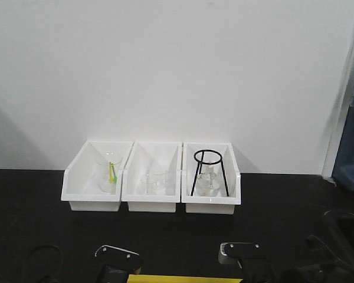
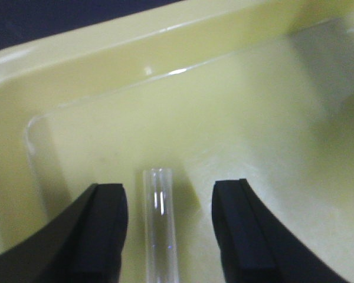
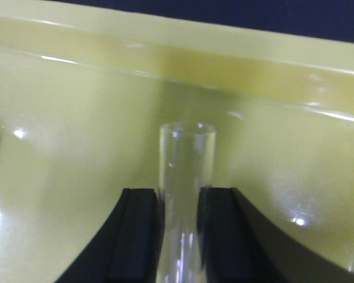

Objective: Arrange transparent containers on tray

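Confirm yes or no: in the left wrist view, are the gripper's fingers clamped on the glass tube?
No. The left gripper stands open, with yellow tray showing on both sides of the test tube between its fingers.

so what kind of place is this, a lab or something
Probably a lab bench or teaching-lab mock-up: white bins on a black table hold clear glassware, one has a black tripod stand, and both grippers work test tubes over a yellow tray.

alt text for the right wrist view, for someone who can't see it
The right pincer is shut on a clear glass test tube, its black fingers pressing both sides below the round open rim. Behind it lies the glossy yellow tray, with its raised rim across the top.
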`<state>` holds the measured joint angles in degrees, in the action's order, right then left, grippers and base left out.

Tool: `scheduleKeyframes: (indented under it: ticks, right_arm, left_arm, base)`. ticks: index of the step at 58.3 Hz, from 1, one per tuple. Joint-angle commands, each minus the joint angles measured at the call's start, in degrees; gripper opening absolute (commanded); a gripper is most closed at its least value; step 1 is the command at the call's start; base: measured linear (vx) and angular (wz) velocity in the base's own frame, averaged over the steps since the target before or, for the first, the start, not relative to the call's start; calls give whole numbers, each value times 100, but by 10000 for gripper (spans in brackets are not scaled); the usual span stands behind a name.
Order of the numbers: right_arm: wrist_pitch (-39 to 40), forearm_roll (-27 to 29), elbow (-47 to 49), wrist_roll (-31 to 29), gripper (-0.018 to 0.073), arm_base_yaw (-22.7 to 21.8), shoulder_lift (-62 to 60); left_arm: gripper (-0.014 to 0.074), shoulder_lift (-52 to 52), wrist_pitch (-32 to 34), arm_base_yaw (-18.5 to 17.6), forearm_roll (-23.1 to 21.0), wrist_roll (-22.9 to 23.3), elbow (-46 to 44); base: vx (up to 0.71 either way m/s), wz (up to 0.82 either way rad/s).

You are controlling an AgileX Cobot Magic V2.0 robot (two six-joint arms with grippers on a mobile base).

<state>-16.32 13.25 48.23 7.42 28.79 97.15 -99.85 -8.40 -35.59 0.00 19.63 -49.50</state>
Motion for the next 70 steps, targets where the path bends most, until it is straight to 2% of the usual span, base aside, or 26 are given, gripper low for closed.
scheduleKeyframes:
  ticks: [1,15,24,38,53,60,65,70]
  right_arm:
    - [208,-45,146,-32,379,-33,-204]
    - [218,-149,146,-32,482,-33,-204]
    - [154,-26,146,-41,475,-33,-447]
    - [339,-381,146,-362,431,-33,-1816]
    - [371,-1279,146,-489,334,-33,-4048]
    - [286,-1705,146,-483,257,-33,-4750]
    - [107,-1715,146,-479,190,-33,-5052]
    - [-14,-1641,146,-463,125,-33,-5188]
  left_arm:
    - [467,292,441,-28,-54,30,-155]
    - [468,780,745,-28,-54,25,-155]
    - [468,1322,1034,-28,0,-40,-155]
    - [447,2383,1243,-3,317,-703,-155]
    - [351,3923,1242,201,301,-970,-155]
    - [270,4631,1103,262,307,-1383,-147]
    - [211,5011,840,262,307,-1693,-147]
    - [147,5306,626,262,301,-1810,-147]
  base:
    - [0,0]
    - [0,0]
    - [0,0]
    - [0,0]
    - [0,0]
    - [0,0]
    - [0,0]
    - [0,0]
